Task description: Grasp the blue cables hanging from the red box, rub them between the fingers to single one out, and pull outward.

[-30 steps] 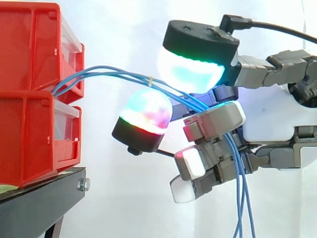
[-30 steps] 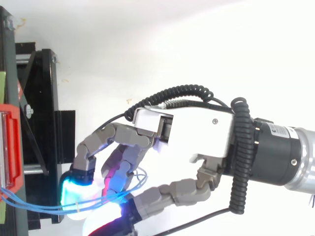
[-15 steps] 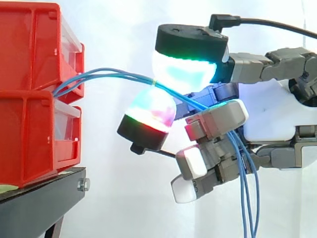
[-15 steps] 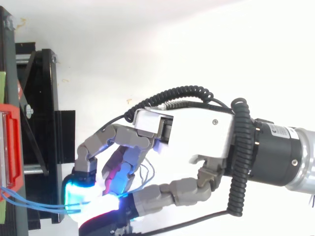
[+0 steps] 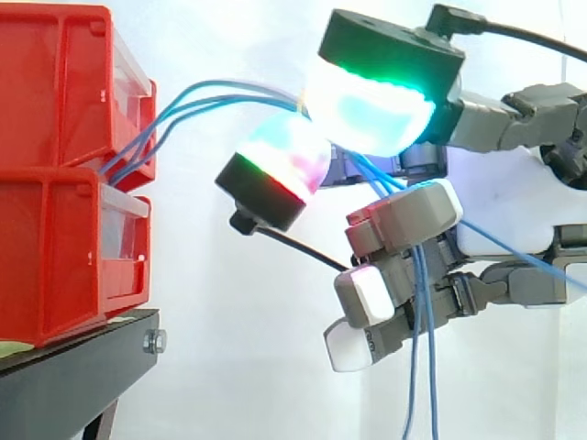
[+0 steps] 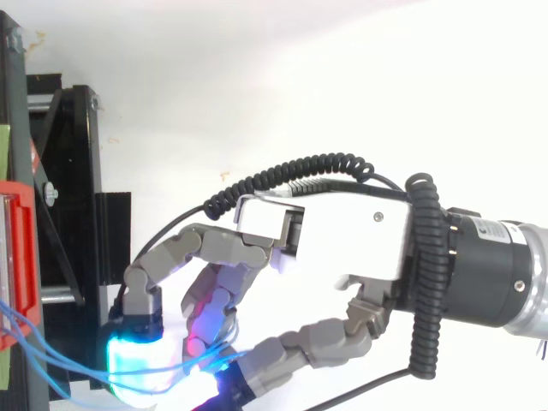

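Backdrop: plain white curtain (image 5: 229, 385), smooth and even behind everything.
Stand: black metal stand (image 5: 73, 376) at lower left, flat-topped, with a shiny bolt (image 5: 154, 342) on its front edge.
Bins: two boxy bins (image 5: 55, 183) of glossy red plastic, stacked on the stand. Each has a clear drawer (image 5: 124, 225) whose front faces right.
Robot hand: grey jointed segments on a white, hard-shelled palm (image 6: 342, 248). It sits to the right of the bins and does not touch them.
Pads: two domed, translucent pads (image 5: 371, 105) on round black caps. The upper one glows cyan with a green rim, the lower one pink and cyan with a red rim.
Cables: thin, smooth blue cables (image 5: 206, 92) leave the seam between the two bins and rise in a shallow arch to the pads. Beyond the pads they hang as loose strands to the bottom edge, and one strand slants away to the right. From above they (image 6: 60, 364) run from the red bin at the left edge to the cyan pad.
Grip: the two glowing pads are pressed toward each other with the cables pinched between them. The other fingers (image 5: 394, 220) are curled below, blocky and white-tipped, with the hanging strands passing beside them.
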Robot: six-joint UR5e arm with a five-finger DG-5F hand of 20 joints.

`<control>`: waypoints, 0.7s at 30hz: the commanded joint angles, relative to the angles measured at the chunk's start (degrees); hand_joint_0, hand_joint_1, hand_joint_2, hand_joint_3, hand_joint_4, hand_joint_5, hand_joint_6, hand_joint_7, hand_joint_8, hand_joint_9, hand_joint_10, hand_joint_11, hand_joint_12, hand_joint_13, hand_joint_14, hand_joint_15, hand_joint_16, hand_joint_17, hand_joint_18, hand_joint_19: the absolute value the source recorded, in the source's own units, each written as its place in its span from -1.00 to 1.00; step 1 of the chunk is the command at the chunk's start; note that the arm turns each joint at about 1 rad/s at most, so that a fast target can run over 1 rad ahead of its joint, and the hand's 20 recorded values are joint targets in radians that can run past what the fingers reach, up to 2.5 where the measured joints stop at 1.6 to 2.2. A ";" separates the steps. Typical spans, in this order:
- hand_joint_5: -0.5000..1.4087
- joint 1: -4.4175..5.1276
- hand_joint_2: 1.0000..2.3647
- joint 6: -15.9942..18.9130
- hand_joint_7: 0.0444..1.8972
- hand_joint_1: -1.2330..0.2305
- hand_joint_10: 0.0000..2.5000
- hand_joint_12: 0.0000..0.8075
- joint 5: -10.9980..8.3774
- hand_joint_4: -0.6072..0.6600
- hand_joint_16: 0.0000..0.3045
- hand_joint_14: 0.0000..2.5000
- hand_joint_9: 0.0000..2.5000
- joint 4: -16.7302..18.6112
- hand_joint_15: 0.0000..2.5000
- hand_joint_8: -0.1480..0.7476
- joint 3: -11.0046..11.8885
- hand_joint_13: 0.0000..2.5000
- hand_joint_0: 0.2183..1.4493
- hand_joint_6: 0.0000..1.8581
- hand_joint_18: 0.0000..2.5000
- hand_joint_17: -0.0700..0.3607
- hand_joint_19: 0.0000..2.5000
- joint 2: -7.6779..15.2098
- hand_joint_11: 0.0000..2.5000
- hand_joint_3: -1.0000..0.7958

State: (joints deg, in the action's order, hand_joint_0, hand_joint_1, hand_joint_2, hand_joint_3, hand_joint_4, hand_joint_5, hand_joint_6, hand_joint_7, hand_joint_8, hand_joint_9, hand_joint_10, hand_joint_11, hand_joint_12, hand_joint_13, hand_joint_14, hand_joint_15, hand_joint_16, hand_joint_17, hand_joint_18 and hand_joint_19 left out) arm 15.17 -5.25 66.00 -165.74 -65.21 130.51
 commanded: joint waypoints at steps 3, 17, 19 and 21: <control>-0.65 -0.05 -1.00 0.07 -0.14 -0.53 -0.99 -0.08 0.36 0.01 -0.72 -0.98 -0.07 -0.37 -0.54 0.03 0.00 -0.27 -0.25 -0.02 -0.35 -0.23 -0.70 0.00 0.03 -0.44; -0.61 -0.05 -1.00 0.07 -0.13 -0.17 -0.99 0.01 0.54 0.20 -0.65 -0.98 -0.10 -0.64 -0.55 0.12 0.00 -0.32 -0.57 -0.14 -0.39 -0.11 -0.68 0.00 -0.04 -0.44; -0.61 -0.05 -1.00 0.07 -0.09 -0.19 -0.99 -0.02 0.54 0.18 -0.66 -0.98 -0.11 -0.81 -0.54 0.10 0.00 -0.32 -0.51 -0.15 -0.40 -0.14 -0.67 0.00 -0.04 -0.42; -0.61 -0.05 -0.99 0.07 -0.07 -0.23 -0.99 -0.04 0.63 0.15 -0.68 -0.98 -0.10 -0.81 -0.54 0.07 0.00 -0.33 -0.43 -0.14 -0.42 -0.16 -0.66 0.00 -0.03 -0.33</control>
State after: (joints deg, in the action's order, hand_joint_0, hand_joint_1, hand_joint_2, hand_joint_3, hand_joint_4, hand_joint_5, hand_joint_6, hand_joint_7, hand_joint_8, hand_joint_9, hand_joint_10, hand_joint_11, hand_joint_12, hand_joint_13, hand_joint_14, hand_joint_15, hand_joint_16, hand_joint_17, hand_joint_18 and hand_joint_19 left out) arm 15.12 -5.20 66.51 -166.45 -65.22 130.52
